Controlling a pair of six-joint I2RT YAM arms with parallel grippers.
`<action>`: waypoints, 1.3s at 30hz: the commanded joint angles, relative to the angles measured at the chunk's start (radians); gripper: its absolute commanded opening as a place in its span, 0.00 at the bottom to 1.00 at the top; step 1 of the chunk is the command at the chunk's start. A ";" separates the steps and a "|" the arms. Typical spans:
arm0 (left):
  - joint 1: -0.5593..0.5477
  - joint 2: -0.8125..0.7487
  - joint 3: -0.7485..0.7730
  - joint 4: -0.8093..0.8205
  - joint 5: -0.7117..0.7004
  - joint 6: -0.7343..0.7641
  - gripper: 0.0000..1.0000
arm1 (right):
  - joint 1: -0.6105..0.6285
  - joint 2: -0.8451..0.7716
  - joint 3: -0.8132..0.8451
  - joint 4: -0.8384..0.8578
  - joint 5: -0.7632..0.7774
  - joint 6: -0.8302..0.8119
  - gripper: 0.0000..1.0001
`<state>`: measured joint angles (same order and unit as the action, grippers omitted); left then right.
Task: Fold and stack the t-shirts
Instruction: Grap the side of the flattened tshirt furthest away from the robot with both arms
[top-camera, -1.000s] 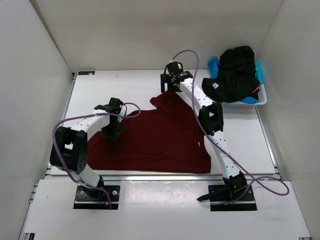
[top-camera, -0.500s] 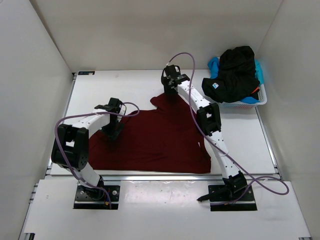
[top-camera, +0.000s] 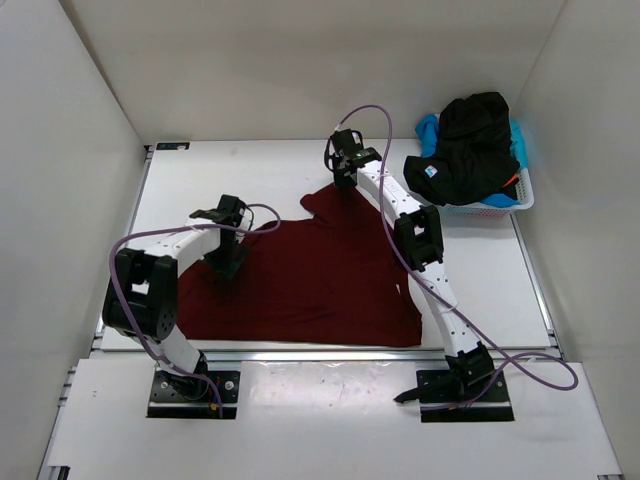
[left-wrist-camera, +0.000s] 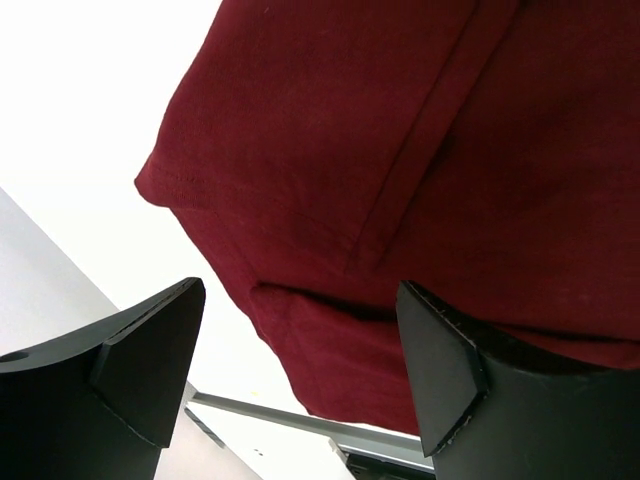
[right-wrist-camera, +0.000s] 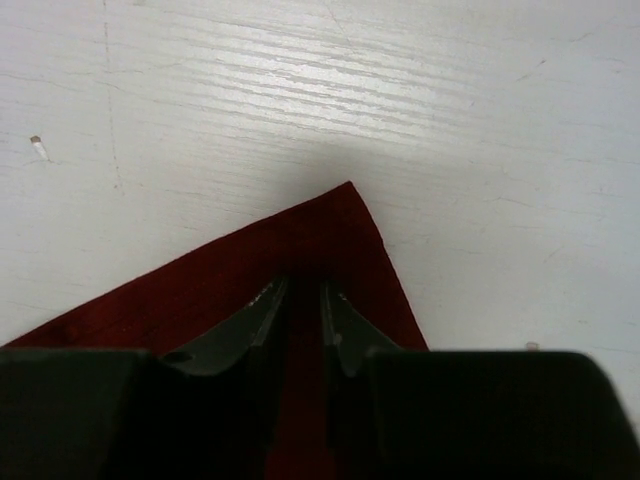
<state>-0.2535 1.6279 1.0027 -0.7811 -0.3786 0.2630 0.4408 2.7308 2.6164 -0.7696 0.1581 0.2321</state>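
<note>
Robot lab test cell. Plain white panel walls (top-camera: 300, 70) box in the white tabletop (top-camera: 200, 180) at 9, 12 and 3 o'clock. Cabled left arm (top-camera: 170, 245) and right arm (top-camera: 445, 300) are bolted to black base plates (top-camera: 228, 395) at 6 o'clock, behind an aluminium frame rail (top-camera: 320, 353).

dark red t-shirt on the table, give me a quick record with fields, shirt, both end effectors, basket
shirt: dark red cloth t-shirt spread out on white table
right end effector: shut on the shirt's far corner
left end effector: open, over the shirt's left edge
basket: white plastic lattice basket at far right, holding black t-shirt over light blue t-shirt
</note>
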 joint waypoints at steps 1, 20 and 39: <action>-0.033 -0.027 0.008 0.029 -0.011 0.018 0.88 | -0.013 -0.020 0.036 0.024 -0.005 0.003 0.21; 0.011 0.081 -0.019 0.017 -0.074 -0.002 0.68 | -0.030 -0.002 0.004 0.052 -0.023 -0.016 0.18; 0.025 0.050 -0.038 -0.024 -0.059 -0.008 0.70 | -0.050 -0.014 -0.030 0.069 -0.055 -0.017 0.99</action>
<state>-0.2352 1.7111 0.9783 -0.7818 -0.4332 0.2649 0.4091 2.7308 2.6099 -0.7136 0.1108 0.2134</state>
